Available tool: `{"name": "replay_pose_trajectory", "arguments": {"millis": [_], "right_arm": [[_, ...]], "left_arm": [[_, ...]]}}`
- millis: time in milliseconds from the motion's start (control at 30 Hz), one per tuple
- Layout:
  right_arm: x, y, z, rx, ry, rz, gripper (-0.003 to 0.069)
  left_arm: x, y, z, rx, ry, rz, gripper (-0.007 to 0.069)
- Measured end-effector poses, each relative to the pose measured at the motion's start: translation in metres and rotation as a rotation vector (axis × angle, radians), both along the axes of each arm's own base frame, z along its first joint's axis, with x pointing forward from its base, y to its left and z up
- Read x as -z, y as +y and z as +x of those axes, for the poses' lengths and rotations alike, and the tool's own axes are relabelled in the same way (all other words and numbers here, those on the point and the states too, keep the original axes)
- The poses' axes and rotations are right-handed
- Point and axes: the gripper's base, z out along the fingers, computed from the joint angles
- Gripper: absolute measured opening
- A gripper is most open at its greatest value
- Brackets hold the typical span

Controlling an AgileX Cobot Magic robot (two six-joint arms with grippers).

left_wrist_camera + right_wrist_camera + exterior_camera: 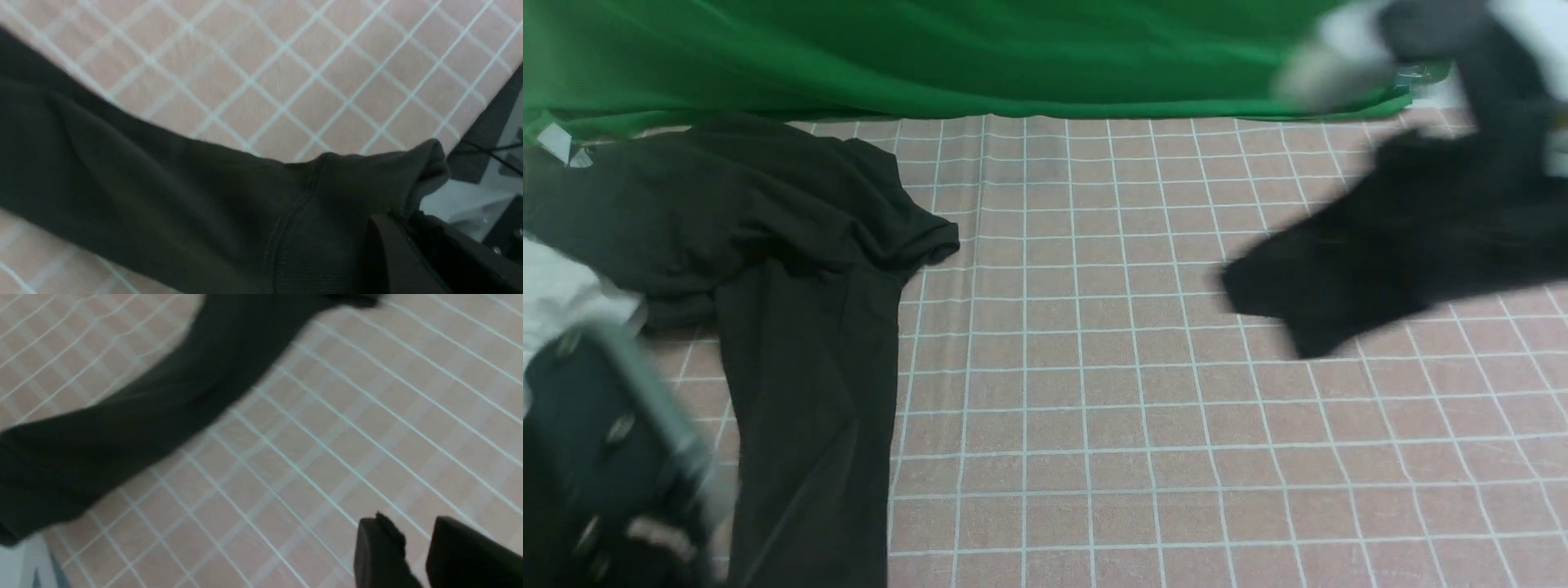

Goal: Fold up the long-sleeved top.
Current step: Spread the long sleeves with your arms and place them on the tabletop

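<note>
Plainly, the large, plain, very dark charcoal knit long-sleeved top (768, 245) lies crumpled on the left side of the pink table cover with a white grid (1094, 367). Its body is bunched close to the green fabric backdrop (931, 49) at the far edge. One long sleeve runs from that heap toward the near edge and ends at the left claw (408, 232).

In the left wrist view the sleeve's ribbed cuff (359, 183) is gathered against the claw's black fingers (384, 253). The claw is clamped tight on it, and the rest of the sleeve stretches away from it across the grid.

The right claw (416, 547) is well apart from the top, over the right side of the table. Its two black fingers (380, 555) stand a narrow gap apart with only grid showing between them, gripping nothing.

The black shape (1388, 237), heavily blurred, over the right of the table is that claw itself. In the right wrist view the top's sleeve crosses the grid clear of the fingers.
</note>
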Motion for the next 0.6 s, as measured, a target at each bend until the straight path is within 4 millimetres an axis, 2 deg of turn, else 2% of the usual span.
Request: {"name": "replay_pose_trajectory", "arguments": {"millis": [100, 167, 200, 300, 367, 467, 600], "right_arm": [[0.009, 0.044, 0.021, -0.117, -0.013, -0.038, 0.0228], [0.018, 0.076, 0.043, -0.183, -0.043, -0.057, 0.028], [0.016, 0.079, 0.046, -0.187, -0.052, -0.053, 0.0286], [0.038, 0.114, 0.082, -0.239, -0.087, -0.086, 0.0396], [0.045, 0.13, 0.099, -0.252, -0.107, -0.086, 0.0454], [0.069, 0.158, 0.128, -0.257, -0.118, -0.086, 0.0539], [0.094, 0.191, 0.164, -0.249, -0.177, -0.049, 0.0577]], "left_arm": [[0.004, 0.009, -0.01, -0.021, 0.022, -0.041, 0.0039], [0.004, 0.017, -0.018, -0.038, 0.036, -0.048, 0.0039], [0.004, 0.018, -0.019, -0.042, 0.039, -0.049, 0.0039], [0.005, 0.028, -0.027, -0.062, 0.054, -0.045, 0.0039], [0.004, 0.031, -0.03, -0.068, 0.051, -0.056, 0.0039], [0.003, 0.035, -0.031, -0.092, 0.042, -0.065, 0.0039], [0.003, 0.038, -0.029, -0.132, 0.024, -0.052, 0.0039]]}}
